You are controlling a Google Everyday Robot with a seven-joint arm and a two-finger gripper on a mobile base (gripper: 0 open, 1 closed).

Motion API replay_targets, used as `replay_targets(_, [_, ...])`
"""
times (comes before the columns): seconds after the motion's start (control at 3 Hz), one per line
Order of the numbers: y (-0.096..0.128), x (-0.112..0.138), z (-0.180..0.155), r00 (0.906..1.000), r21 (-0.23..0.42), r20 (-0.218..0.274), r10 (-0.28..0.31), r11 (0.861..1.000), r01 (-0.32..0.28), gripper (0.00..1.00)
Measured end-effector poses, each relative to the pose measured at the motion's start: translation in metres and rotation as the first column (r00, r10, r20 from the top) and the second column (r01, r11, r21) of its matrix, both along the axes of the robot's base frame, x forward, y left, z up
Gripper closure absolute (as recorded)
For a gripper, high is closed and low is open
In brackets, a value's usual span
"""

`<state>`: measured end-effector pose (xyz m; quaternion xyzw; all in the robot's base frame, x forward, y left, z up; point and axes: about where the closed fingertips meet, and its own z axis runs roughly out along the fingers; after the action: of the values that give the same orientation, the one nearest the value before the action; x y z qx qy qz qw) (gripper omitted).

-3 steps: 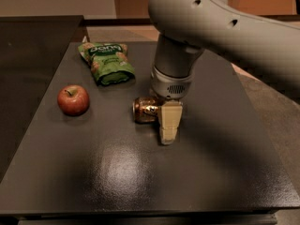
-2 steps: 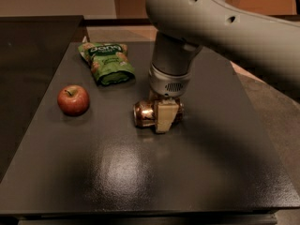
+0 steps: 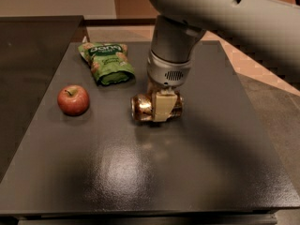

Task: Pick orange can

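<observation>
The orange can (image 3: 142, 108) is held on its side just over the middle of the dark table (image 3: 154, 172). It is shiny orange-bronze with dark swirls. My gripper (image 3: 160, 108) comes straight down on it from the grey arm above. One pale finger (image 3: 162, 106) lies across the can's near side and presses on it. The other finger is hidden behind the can. The can is just off the table.
A red apple (image 3: 73, 100) sits to the left of the can. A green snack bag (image 3: 107, 62) lies at the back left. A second dark surface (image 3: 33, 41) adjoins on the left. The floor (image 3: 276, 102) drops off to the right.
The near finger has moved in from the can's front right onto its side while the wrist rose slightly. The can has risen slightly.
</observation>
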<state>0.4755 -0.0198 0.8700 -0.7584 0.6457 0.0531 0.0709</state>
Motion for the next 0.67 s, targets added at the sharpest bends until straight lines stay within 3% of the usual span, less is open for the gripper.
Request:
replay_targets(0.33, [-0.001, -0.003, 0.029, 0.9991, 0.024, 0.028, 0.031, 0.999, -0.032, 1.00])
replay_targets(0.67, [-0.001, -0.006, 0.060, 0.9943, 0.035, 0.076, 0.075, 0.996, -0.078, 1.00])
